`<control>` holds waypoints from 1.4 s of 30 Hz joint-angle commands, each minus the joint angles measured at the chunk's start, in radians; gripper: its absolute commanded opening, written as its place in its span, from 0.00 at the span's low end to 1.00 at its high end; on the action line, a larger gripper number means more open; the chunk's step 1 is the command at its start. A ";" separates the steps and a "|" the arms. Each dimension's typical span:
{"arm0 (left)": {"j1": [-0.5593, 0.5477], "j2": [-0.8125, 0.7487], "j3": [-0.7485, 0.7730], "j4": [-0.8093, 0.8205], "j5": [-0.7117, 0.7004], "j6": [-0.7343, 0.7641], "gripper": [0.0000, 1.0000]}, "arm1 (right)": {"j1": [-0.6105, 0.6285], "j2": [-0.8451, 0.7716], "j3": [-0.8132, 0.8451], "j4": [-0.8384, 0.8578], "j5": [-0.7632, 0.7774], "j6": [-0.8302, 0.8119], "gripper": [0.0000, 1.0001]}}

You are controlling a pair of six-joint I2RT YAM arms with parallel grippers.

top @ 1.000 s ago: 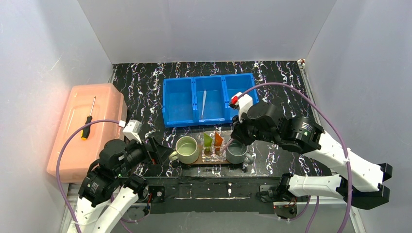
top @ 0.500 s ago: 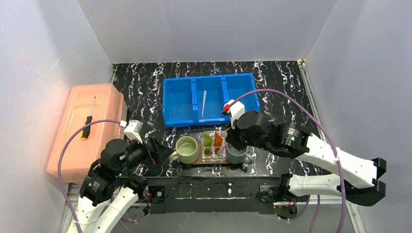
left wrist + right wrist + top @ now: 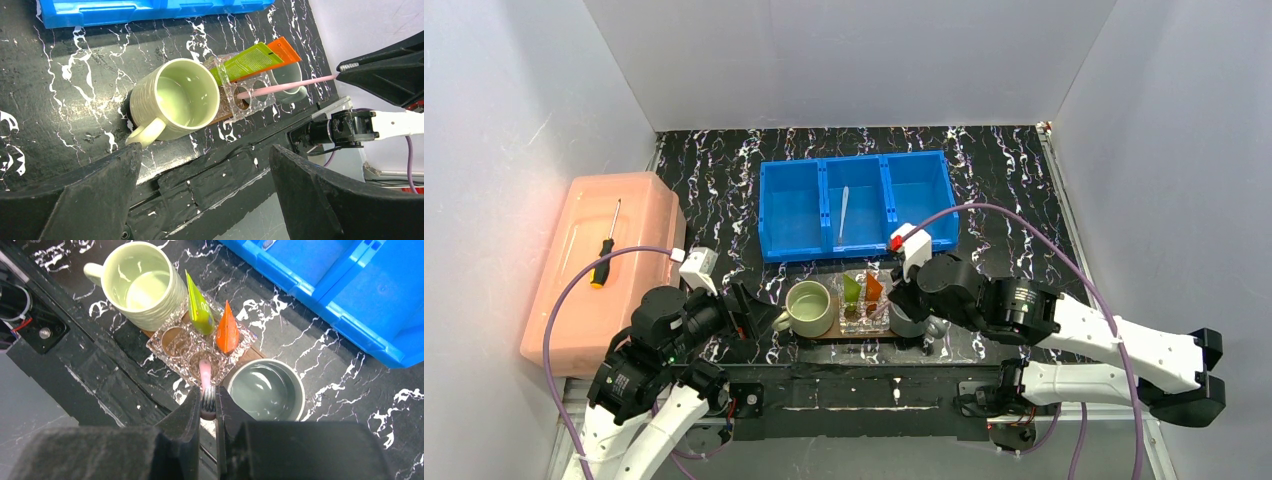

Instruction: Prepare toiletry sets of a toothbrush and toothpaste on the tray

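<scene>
Toothbrush (image 3: 205,374), slim pink, pokes into clear round-holed plastic holder (image 3: 190,351).

The table (image 3: 1004,170) is black, veined with white and purple marbling. The three-compartment bin (image 3: 854,160) is bright blue. The ribbed mug (image 3: 167,305) is pale green and the smooth mug (image 3: 300,385) grey. The lime-green tube (image 3: 199,305) carries white print beside the plain orange tube (image 3: 227,332). The toothbrush (image 3: 205,371) is pink and the tray (image 3: 251,352) dark brown.

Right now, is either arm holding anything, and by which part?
Right gripper pinches the toothbrush by its bristle end; left gripper is open, holding nothing.
</scene>
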 commanded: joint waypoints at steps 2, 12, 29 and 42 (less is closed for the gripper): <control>0.000 0.015 -0.009 0.009 0.008 0.015 0.98 | 0.026 -0.045 -0.044 0.116 0.066 0.015 0.01; 0.000 0.022 -0.009 0.010 0.005 0.015 0.98 | 0.091 -0.065 -0.142 0.210 0.147 0.026 0.01; 0.000 0.033 -0.009 0.010 0.008 0.017 0.98 | 0.173 -0.115 -0.277 0.342 0.306 0.038 0.01; -0.001 0.032 -0.011 0.010 0.008 0.017 0.98 | 0.225 -0.136 -0.358 0.401 0.391 0.065 0.01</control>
